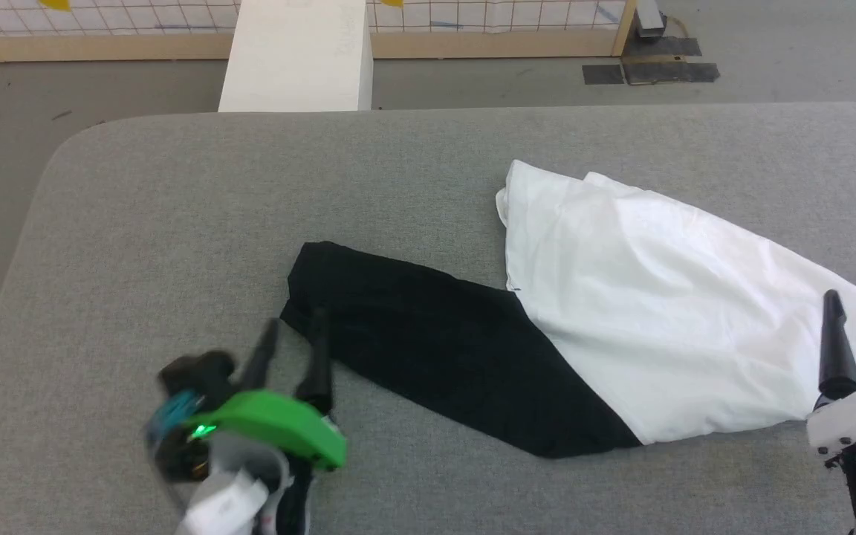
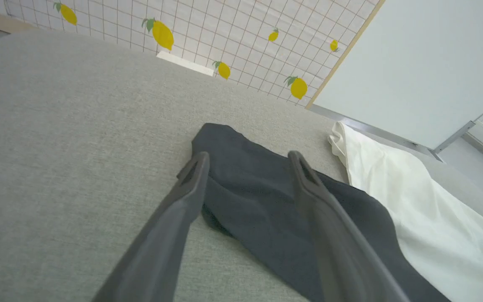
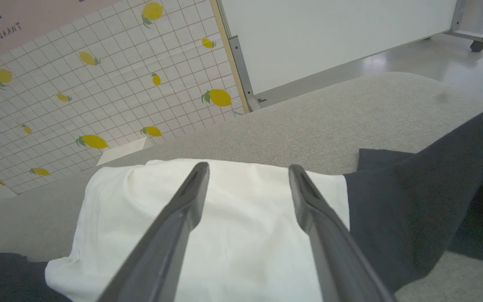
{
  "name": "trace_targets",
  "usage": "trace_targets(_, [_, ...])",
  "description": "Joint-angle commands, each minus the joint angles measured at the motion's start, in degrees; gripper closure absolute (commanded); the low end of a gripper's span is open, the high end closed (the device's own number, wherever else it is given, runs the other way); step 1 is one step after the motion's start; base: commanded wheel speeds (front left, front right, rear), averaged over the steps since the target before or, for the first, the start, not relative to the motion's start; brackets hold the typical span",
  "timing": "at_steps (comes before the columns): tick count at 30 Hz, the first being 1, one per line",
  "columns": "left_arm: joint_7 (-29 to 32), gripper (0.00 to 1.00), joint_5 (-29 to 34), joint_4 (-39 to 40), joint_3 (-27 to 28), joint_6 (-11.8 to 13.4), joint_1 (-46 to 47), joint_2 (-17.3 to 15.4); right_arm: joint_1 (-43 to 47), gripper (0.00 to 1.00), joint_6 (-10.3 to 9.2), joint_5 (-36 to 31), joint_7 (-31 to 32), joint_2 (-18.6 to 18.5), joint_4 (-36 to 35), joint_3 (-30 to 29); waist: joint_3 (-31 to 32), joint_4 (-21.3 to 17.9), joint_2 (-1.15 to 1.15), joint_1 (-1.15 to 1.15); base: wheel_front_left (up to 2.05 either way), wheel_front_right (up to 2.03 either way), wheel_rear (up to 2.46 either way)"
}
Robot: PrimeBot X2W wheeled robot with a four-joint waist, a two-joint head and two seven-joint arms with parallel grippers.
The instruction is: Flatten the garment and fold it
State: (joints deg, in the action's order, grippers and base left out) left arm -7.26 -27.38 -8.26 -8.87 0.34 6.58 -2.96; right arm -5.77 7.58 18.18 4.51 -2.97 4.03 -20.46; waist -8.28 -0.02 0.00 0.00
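A large soft shirt with a white body and black sleeves [image 1: 643, 312] lies on the grey fabric-covered bench [image 1: 175, 223], taking up the middle and right of the head view. Its white body spreads from the centre right towards the right edge, lightly creased. One long black sleeve [image 1: 435, 342] runs from the body to the left and slightly up, and its cuff end sits just left of centre. More black cloth shows at the far right edge.

The left gripper [image 1: 295, 319] is at the lower left of the head view, with a bright green housing [image 1: 279, 431] behind its fingers. Its two dark fingers are spread wide and hold nothing. In the left wrist view their tips sit over the cuff end of the sleeve; they do not touch it.

The right gripper [image 3: 247, 170] is at the lower right edge of the head view. In the right wrist view its fingers are spread wide over the white cloth, gripping nothing, with black fabric just to their right.

Beyond the bench, at the top of the head view, stands a white rectangular block [image 1: 294, 56].
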Motion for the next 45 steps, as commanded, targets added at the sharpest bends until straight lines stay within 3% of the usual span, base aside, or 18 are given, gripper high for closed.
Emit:
trace_targets(1, [4.1,0.0,-1.4,-1.7,-1.7,0.5,2.9,0.1,0.7,0.0,-0.09,0.5,-0.7,0.1,0.6,0.5,-0.1,-0.3,0.0,0.0,0.0,0.0,0.0])
trace_targets(6, [19.2,0.0,-1.0,-5.1,-10.4,-1.8,12.0,0.1,0.1,0.0,-0.09,0.1,-1.2,0.1,1.4,1.1,-1.7,-1.3,0.0,0.0,0.0,0.0,0.0])
trace_targets(12, [28.8,0.0,0.9,-10.3,-18.0,-4.0,22.6,0.1,-1.6,0.0,-0.09,0.7,-1.3,0.1,2.2,2.8,-4.3,-3.9,0.0,0.0,0.0,0.0,0.0])
trace_targets(26, [31.7,0.0,2.3,-23.2,-25.7,-7.0,32.6,-0.9,-3.3,0.0,-0.09,2.3,-3.3,0.1,5.1,4.1,-9.3,-9.0,0.0,0.0,0.0,0.0,0.0])
trace_targets(27, [32.1,0.07,2.2,-23.8,-25.8,-7.0,32.7,-1.1,-3.3,0.0,-0.09,2.3,-3.5,0.1,5.2,4.1,-9.4,-9.0,0.0,0.0,0.0,0.0,0.0])
trace_targets(28, [32.1,0.8,2.0,-24.2,-25.8,-7.0,32.8,-1.1,-3.4,0.0,-0.09,2.3,-3.6,0.1,5.3,4.0,-9.5,-9.0,0.0,0.0,0.0,0.0,0.0])
trace_targets(29, [31.8,1.0,1.7,-24.4,-25.6,-7.0,32.8,-1.1,-3.4,0.0,-0.09,2.3,-3.7,0.1,5.4,4.0,-9.5,-9.0,0.0,0.0,0.0,0.0,0.0])
trace_targets(37, [29.0,1.0,-1.4,-23.9,-21.2,-5.0,33.7,-2.0,-3.7,0.0,-0.09,1.6,-3.7,0.1,6.0,4.1,-8.3,-6.6,0.0,0.0,0.0,0.0,0.0])
trace_targets(45, [26.0,1.0,-3.9,-23.4,-13.3,-0.3,34.9,-7.9,-4.2,0.0,-0.09,1.1,-3.3,0.1,5.9,5.2,-6.8,-4.8,0.0,0.0,0.0,0.0,0.0])
